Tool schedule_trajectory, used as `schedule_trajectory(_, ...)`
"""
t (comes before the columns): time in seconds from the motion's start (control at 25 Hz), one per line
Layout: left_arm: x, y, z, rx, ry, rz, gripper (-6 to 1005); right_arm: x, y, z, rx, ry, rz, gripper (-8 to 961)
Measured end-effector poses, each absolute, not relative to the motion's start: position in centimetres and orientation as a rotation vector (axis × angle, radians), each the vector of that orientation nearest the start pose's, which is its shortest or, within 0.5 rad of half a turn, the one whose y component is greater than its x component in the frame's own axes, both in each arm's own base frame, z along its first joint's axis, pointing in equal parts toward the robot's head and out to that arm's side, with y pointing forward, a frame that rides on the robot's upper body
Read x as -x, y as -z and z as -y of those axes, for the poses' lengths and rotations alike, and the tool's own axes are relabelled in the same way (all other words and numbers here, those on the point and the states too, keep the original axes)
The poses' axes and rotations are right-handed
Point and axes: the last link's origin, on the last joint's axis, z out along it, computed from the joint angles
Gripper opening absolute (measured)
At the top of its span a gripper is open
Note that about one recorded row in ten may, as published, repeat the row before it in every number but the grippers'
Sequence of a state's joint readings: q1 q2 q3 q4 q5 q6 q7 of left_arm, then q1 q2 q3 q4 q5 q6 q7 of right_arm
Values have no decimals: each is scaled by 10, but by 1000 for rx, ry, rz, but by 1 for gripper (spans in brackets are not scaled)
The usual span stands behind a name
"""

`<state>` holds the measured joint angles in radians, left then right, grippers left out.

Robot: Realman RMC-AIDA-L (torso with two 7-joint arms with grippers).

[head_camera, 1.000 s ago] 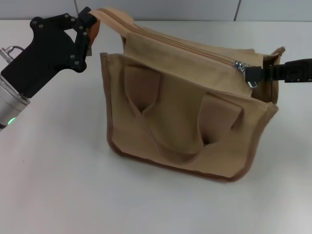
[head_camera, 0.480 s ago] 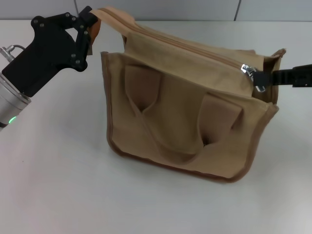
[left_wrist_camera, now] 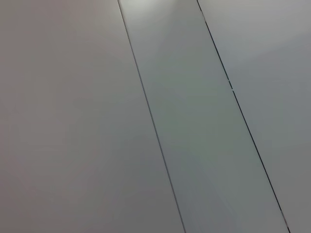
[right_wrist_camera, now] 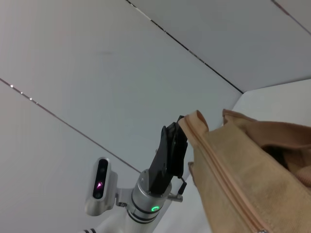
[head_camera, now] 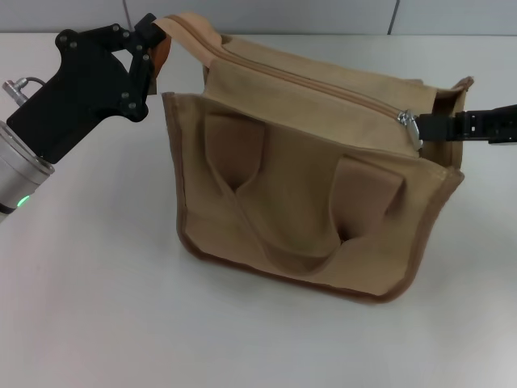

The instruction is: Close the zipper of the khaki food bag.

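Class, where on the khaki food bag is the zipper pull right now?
In the head view, the zipper pull sits near the bag's top right end, at the right claw.

My right gripper [head_camera: 426, 128] reaches in from the head view's right edge, so my arm behind it is cut off, and where its tips meet the silver pull tab [head_camera: 411, 128] is too small to judge. My left gripper [head_camera: 145, 40] pinches the khaki food bag [head_camera: 299, 186] at its end flap, which hides my fingertips. The bag's inside is hidden from view. My left wrist view shows only blank panels. In my right wrist view the zipper [right_wrist_camera: 228, 187] runs off the picture's edge.
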<state>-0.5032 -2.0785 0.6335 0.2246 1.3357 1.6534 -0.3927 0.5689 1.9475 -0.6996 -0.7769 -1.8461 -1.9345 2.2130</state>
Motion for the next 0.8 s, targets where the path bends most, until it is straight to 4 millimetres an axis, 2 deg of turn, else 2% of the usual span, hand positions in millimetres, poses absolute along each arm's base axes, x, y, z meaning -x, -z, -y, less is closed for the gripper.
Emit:
schedule_trajectory(0.04,253,-8,-320,2016,1071,-79,92,-221,-78,-323,2799,-968,-1462,162)
schedule_trajectory(0.32,253,-7,-319,2016,1072,-78,95,-224,-79,-319,2798,-969,-1456,447)
schedule_trajectory(0.44,253,-8,-320,2012,1071,-75,97,-229,-85,-313,2790,-1016,-1382,582)
schedule_trajectory(0.52,254,-8,-320,2011,1070,-74,98,-237,-99,-301,2775,-1133,-1201,644)
schedule_trajectory(0.56,254,-8,-320,2011,1070,-72,98,-237,-99,-301,2775,-1133,-1201,661)
schedule_trajectory(0.68,254,-6,-319,2012,1073,-60,99,-246,-113,-283,2757,-1247,-958,711)
schedule_trajectory(0.76,255,-5,-319,2015,1073,-46,100,-257,-117,-263,2748,-1276,-748,711)
schedule_trajectory(0.8,255,-5,-319,2015,1073,-46,101,-257,-117,-263,2748,-1276,-748,711)
